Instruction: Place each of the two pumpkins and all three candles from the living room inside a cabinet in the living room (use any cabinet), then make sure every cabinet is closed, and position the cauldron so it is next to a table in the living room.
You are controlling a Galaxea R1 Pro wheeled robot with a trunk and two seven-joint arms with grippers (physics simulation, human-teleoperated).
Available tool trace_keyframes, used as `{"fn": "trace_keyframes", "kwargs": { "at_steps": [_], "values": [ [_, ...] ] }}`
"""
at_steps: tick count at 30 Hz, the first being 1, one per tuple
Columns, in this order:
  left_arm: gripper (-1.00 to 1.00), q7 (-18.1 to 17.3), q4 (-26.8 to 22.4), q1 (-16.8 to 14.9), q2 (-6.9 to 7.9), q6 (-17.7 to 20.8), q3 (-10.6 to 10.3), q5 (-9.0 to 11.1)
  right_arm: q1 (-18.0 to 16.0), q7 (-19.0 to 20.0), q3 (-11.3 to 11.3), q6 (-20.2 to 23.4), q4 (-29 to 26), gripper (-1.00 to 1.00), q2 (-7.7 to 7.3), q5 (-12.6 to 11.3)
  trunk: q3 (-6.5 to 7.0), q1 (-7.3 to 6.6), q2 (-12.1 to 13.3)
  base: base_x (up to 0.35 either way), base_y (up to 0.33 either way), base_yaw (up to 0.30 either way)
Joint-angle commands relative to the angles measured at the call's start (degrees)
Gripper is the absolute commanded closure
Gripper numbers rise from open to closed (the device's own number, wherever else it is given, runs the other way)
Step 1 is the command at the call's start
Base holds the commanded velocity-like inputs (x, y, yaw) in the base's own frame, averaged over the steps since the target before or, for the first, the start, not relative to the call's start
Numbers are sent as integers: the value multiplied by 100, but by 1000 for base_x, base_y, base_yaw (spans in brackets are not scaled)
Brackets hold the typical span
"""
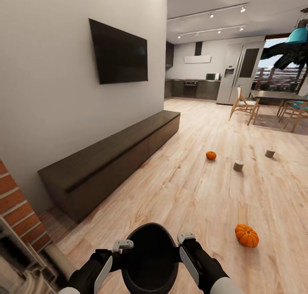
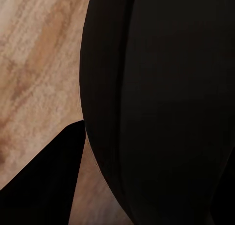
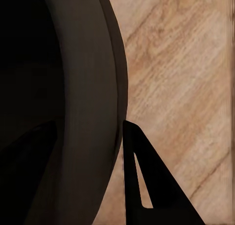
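Black cauldron [image 1: 149,260] was flanked at its rim by the left gripper [image 1: 122,245] and right gripper [image 1: 187,238]; whether they clenched it could not be told. Carrying well meant keeping it level, clear of the near pumpkin [image 1: 247,235].

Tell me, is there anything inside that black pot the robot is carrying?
The cauldron, held between both grippers, looks dark and empty from above. Its depths are in shadow, so the very bottom is hard to make out. It hides the floor beneath it.
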Motion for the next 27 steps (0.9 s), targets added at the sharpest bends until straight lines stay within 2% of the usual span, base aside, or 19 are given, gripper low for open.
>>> {"fn": "trace_keyframes", "kwargs": {
  "at_steps": [1,27],
  "values": [
    [100,18,-12,-1,-4,35,-48,155,-4,-54,21,35,-8,100,0,55,1,-2,-3,0,0,-193],
    [100,19,-18,-1,-25,35,-48,151,-4,-54,29,34,-9,100,0,55,169,-2,-3,0,0,-197]
  ]
}}
